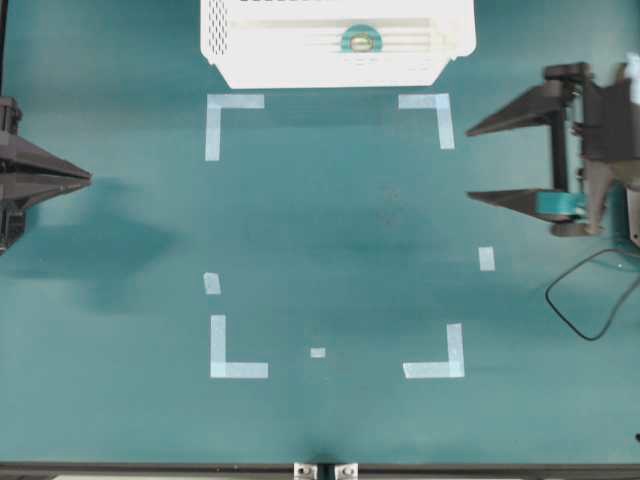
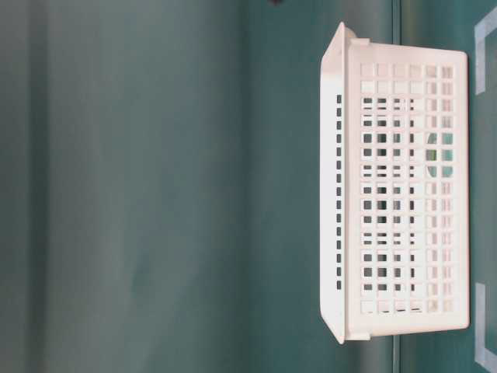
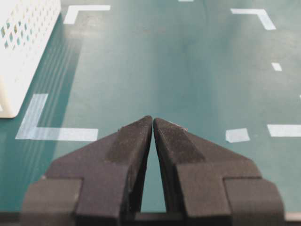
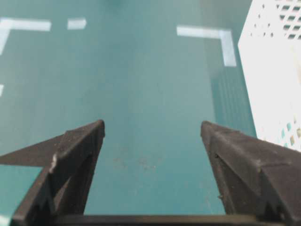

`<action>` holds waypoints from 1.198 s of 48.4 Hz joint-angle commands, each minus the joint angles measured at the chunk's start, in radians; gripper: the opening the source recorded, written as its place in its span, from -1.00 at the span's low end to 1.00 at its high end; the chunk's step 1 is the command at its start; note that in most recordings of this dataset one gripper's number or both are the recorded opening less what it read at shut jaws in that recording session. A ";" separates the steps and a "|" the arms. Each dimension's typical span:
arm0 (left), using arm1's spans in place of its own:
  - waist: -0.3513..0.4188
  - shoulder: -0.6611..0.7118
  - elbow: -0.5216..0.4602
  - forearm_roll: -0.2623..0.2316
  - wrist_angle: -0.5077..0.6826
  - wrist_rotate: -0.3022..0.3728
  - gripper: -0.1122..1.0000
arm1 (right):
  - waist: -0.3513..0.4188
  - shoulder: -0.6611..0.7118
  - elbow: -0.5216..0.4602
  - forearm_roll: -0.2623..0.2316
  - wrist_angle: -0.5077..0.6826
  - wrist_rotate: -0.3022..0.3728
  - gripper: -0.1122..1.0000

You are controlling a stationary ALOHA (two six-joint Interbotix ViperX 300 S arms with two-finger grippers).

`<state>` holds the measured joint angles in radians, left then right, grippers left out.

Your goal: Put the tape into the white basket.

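Overhead exterior: ring-shaped tape (image 1: 360, 41) in perforated white basket (image 1: 300, 70); right hand (image 1: 470, 163) released.

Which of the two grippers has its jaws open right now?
The right gripper, at the right edge of the overhead view: its jaws stand wide apart and hold nothing. The left gripper has its jaws pressed together.

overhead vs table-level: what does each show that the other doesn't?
Only overhead: the tape lying inside the white basket, the shut left gripper, the open, empty right gripper, and a black cable. Only table-level: the basket's perforated side wall face-on, with something greenish faintly showing through the holes. Both: the basket on the teal table and pale tape marks.
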<state>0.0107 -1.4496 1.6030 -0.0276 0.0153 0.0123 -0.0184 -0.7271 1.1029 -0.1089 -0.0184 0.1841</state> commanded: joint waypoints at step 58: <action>0.029 0.009 -0.014 0.002 -0.005 0.003 -0.92 | 0.002 -0.471 0.374 -0.002 0.052 0.008 0.78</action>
<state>0.0322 -1.4496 1.6015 -0.0276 0.0153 0.0138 -0.0184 -1.2103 1.4864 -0.1089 0.0383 0.1902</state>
